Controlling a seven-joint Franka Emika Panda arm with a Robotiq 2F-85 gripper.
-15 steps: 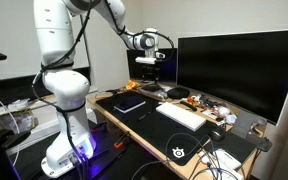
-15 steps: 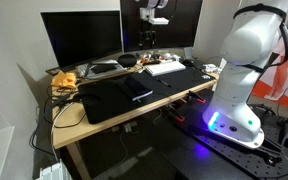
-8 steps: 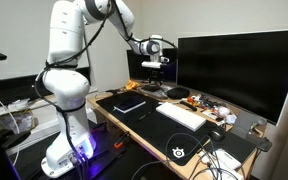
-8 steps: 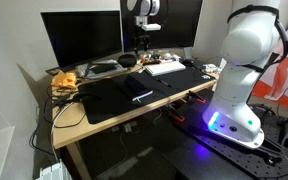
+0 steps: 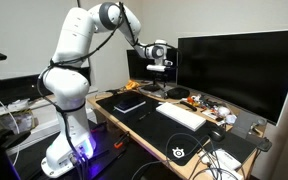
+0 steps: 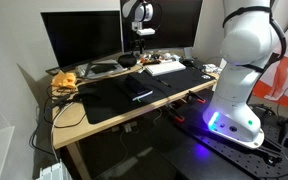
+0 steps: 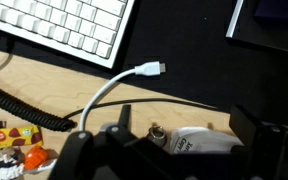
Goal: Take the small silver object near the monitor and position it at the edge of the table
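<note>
In the wrist view a small silver ring-like object [image 7: 156,133] lies on the light wooden table [image 7: 74,95], touching a white labelled packet [image 7: 202,146]. My gripper [image 7: 184,128] is open, its dark fingers [image 7: 122,122] standing either side of both items and above them. In both exterior views the gripper [image 5: 161,62] [image 6: 142,38] hangs over the back of the table [image 6: 72,116] close to the monitor [image 5: 239,65]. The silver object is too small to make out in the exterior views.
A white keyboard [image 7: 59,25] [image 5: 181,115] [image 6: 166,68] and a white cable with a plug [image 7: 149,70] lie nearby. Black mats [image 5: 144,112] [image 6: 124,95] cover the table. Coloured snack wrappers [image 7: 14,155] and a coiled black cord [image 7: 24,105] lie to one side. A second monitor [image 6: 82,38] stands behind.
The arm has reached further toward the monitor, carrying the open gripper across the back of the table. Nothing on the table has moved.
</note>
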